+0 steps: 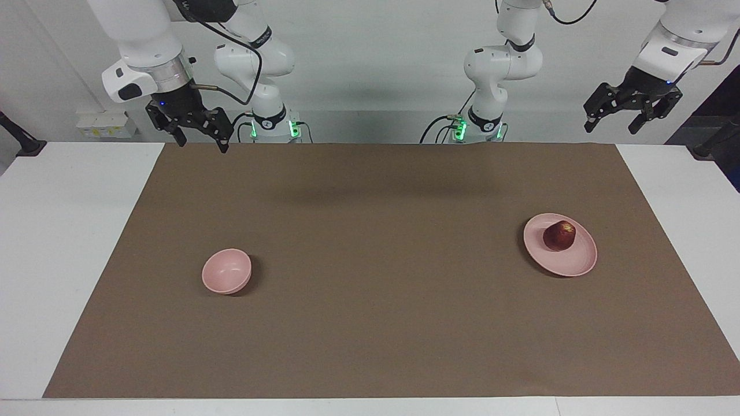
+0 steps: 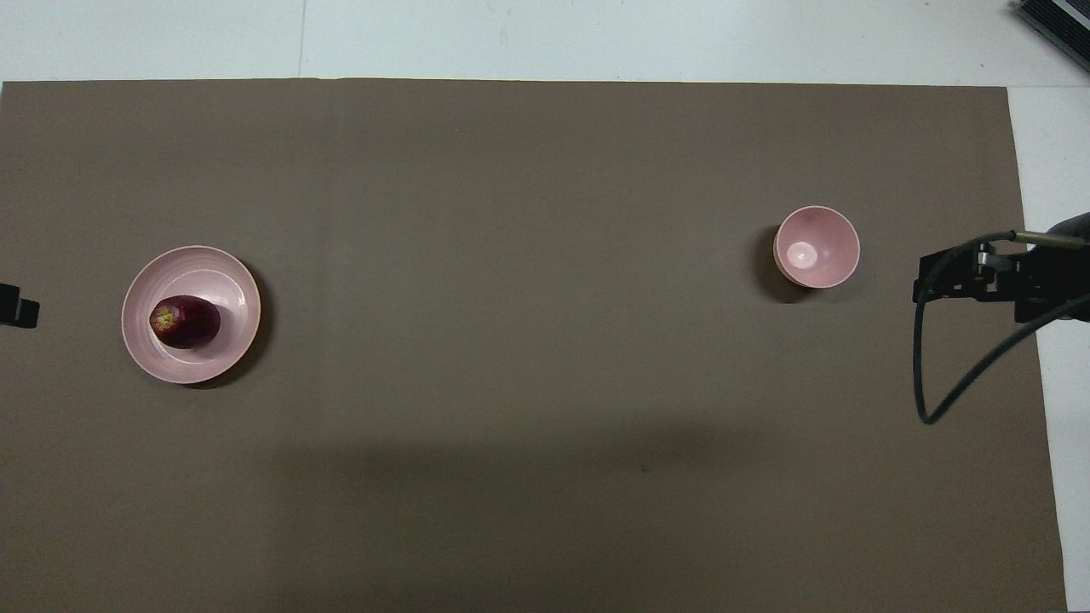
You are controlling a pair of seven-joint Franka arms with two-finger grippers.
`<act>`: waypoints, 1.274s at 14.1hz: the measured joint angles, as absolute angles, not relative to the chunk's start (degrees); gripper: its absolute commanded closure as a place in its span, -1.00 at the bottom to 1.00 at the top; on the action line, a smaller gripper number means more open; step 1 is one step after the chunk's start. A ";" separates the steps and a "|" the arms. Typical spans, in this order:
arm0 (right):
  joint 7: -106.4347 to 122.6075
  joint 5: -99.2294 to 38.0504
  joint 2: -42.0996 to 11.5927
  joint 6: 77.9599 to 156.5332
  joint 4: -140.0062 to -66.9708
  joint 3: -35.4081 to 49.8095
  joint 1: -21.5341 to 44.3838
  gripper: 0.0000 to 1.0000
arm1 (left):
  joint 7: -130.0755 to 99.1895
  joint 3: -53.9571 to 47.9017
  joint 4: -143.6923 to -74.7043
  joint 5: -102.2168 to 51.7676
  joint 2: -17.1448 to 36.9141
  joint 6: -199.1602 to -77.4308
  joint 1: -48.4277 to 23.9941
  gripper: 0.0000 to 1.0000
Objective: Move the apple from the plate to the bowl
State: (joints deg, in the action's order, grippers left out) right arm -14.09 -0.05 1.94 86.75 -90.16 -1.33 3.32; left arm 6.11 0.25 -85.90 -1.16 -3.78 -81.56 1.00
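A dark red apple [image 1: 559, 235] [image 2: 185, 321] lies on the wide pale pink plate [image 1: 578, 263] [image 2: 223, 277] toward the left arm's end of the table. The small deep pink bowl [image 1: 226, 270] [image 2: 816, 246] stands empty toward the right arm's end. My left gripper [image 1: 613, 128] [image 2: 17, 305] hangs open, high in the air over the left arm's end of the table, well apart from the plate. My right gripper [image 1: 201, 143] [image 2: 937, 279] hangs open and empty, high over the mat's edge at the right arm's end, apart from the bowl.
A brown mat [image 1: 370, 323] [image 2: 545, 170] covers most of the white table [image 1: 69, 260]. A black cable [image 2: 924, 383] loops down from the right gripper. A dark object [image 2: 1056, 25] sits at the table's corner farthest from the robots.
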 measured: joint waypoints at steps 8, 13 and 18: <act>-14.09 -0.05 1.94 86.75 -90.16 -1.33 3.32 -1.00 | 6.11 0.21 -85.88 -1.16 -3.79 -81.57 1.00 -1.00; -14.09 -0.05 1.94 86.75 -90.16 -1.33 3.32 -1.00 | 6.11 -0.24 -85.88 -1.20 -3.79 -81.57 0.98 -1.00; -14.09 -0.05 1.95 86.75 -90.16 -1.33 3.32 -1.00 | 6.01 -0.62 -85.88 -1.20 -3.79 -81.57 0.97 -1.00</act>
State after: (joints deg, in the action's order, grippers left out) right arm -14.09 -0.05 1.95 86.75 -90.16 -1.33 3.32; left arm 6.01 -0.62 -85.88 -1.20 -3.79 -81.57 0.97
